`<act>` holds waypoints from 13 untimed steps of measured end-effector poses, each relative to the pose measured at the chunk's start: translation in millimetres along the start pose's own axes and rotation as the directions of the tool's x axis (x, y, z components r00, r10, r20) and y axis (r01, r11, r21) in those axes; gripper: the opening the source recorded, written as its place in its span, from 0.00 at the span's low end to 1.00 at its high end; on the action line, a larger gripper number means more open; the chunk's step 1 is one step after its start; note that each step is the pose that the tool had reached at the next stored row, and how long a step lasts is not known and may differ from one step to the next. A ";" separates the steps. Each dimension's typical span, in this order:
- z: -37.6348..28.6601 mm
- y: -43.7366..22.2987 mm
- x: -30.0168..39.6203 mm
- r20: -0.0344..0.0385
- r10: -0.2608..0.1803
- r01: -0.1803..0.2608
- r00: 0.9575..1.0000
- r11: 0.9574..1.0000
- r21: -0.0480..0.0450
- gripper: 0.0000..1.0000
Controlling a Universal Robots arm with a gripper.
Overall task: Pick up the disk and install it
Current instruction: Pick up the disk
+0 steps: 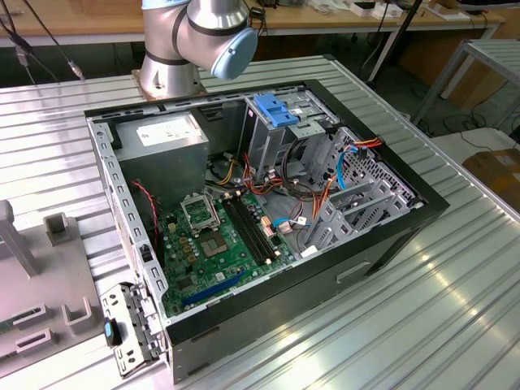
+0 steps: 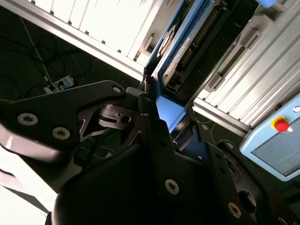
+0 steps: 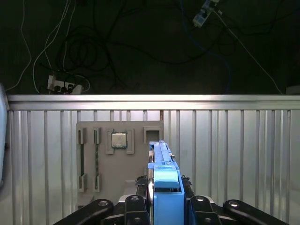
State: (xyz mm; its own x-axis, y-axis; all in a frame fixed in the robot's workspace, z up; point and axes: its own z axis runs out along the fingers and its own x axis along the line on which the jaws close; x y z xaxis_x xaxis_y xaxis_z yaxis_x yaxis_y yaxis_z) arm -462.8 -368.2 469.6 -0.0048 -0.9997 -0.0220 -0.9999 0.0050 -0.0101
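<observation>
1. In the first wrist view, the end effector [image 3: 165, 208] was closed narrow on the disk [image 3: 164, 183], with a black finger [image 3: 139, 206] pressed against each blue side.
2. The disk stood on edge over a grey holder plate [image 3: 119, 171] on the ribbed table [image 3: 234, 154], near a processor chip [image 3: 119, 139].
3. In the exterior view, the open computer case [image 1: 268, 305] lay on the table, its blue-handled cage [image 1: 280, 110] near the arm's base [image 1: 171, 69].

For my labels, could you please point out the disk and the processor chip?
Blue-framed silver metal disk [image 3: 165, 183], first wrist view, frame edge.
Square silver processor chip [image 3: 119, 139], first wrist view, centre.
</observation>
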 end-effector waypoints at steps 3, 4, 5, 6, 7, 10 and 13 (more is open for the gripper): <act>-0.5 0.0 0.0 0.000 0.000 0.000 1.000 1.000 0.000 0.37; -0.5 0.0 0.0 0.000 0.000 0.000 1.000 1.000 0.000 0.37; -0.5 0.0 0.0 0.000 0.000 0.000 1.000 1.000 0.000 0.37; -0.5 0.0 0.0 0.000 0.000 0.000 1.000 1.000 0.000 0.37; -0.6 0.0 0.0 0.000 0.000 0.000 1.000 1.000 0.000 0.37; -0.6 0.0 0.0 0.000 0.000 0.000 1.000 1.000 0.000 0.37; -1.6 0.0 0.0 0.000 0.000 0.000 1.000 1.000 0.000 0.37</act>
State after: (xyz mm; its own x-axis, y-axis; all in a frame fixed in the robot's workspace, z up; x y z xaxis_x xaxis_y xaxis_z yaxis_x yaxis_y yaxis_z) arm -462.9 -368.2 471.2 -0.0048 -0.9998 -0.0218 -0.9999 0.0050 -0.0097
